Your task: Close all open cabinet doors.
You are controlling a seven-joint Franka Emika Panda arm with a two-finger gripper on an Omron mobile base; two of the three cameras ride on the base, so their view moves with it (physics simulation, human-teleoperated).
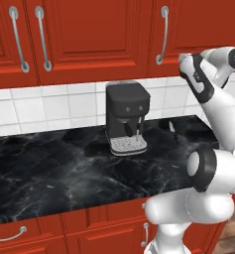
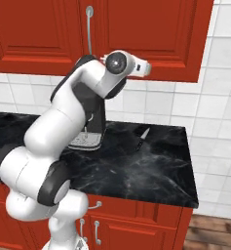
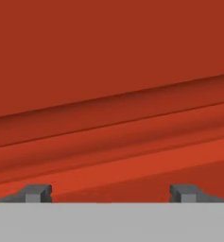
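You had the gripper point(image 3: 111, 193) raised to the wall cabinets, its two dark fingertips point(image 3: 38, 193) standing wide apart with nothing between them. Directly ahead of the tips, very close, was the glossy red face of a cabinet door point(image 3: 108, 71), with the moulded edge of its raised panel running slantwise across the hand view just above the fingertips. Whether the tips touched the door could not be told.

In the right base view your hand sat low on the right-hand cabinet door point(image 2: 151, 34), near that door's bottom edge, and the curved silver bar handle point(image 2: 89, 29) was up and to the left of the hand. The neighbouring door point(image 2: 34, 29) lay further left of the gripper. From the left base view, the doors point(image 1: 89, 34) in the row looked flush with one another, each handle point(image 1: 163, 34) vertical.

Below the gripper lay the black marble counter point(image 1: 49, 173). A dark coffee machine point(image 1: 126, 116) stood on it, down and to the left of your hand, against the white tiled wall point(image 2: 209, 112). A small knife point(image 2: 142, 135) rested on the counter below the hand. Under the counter front were red drawer fronts point(image 1: 20, 235) with silver handles.
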